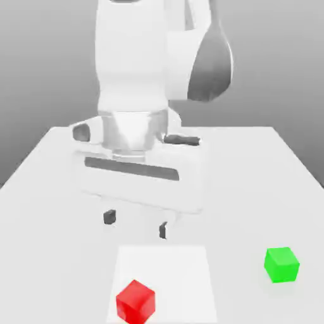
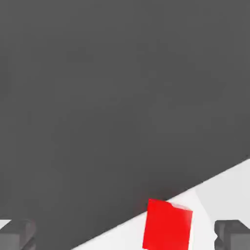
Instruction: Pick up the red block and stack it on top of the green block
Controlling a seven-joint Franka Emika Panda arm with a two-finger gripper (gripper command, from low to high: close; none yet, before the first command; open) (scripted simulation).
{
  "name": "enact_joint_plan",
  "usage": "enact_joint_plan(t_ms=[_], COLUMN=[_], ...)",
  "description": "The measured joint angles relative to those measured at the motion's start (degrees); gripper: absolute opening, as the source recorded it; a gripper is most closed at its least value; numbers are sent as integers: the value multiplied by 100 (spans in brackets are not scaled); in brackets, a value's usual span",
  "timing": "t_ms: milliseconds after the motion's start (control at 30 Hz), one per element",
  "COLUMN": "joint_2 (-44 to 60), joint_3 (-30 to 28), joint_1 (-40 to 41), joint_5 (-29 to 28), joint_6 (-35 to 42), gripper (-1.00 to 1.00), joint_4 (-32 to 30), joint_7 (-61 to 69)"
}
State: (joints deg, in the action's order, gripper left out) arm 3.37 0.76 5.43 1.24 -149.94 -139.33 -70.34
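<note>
You have the exterior view facing the front of the white robot arm (image 1: 133, 69) from across the pale table (image 1: 50, 221), looking somewhat down from farther back. Your hand view sits on the arm's hand, much nearer the bright red, smooth cube (image 1: 135, 302) (image 2: 167, 225). Both views share that cube and part of the white square patch (image 1: 168, 272) (image 2: 132, 237) beneath it.

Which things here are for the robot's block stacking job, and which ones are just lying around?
For the job:
- red block
- green block
- the robot's open claw

Not part of the job:
- the white square around the red block, lying flat on the table
</note>
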Motion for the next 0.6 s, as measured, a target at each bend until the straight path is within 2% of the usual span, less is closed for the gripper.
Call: enact_joint_plan(t_ms=[267, 300, 500, 600], joint_2=[1658, 1845, 1939, 1581], joint_3=[-135, -128, -122, -123], joint_1=[-56, -47, -43, -42], joint_5=[-74, -80, -84, -90], joint_6=[-966, -1119, -1207, -904], gripper=[0, -100, -100, -100], joint_4=[-25, 3, 17, -40], joint_7=[-526, -534, -540, -544])
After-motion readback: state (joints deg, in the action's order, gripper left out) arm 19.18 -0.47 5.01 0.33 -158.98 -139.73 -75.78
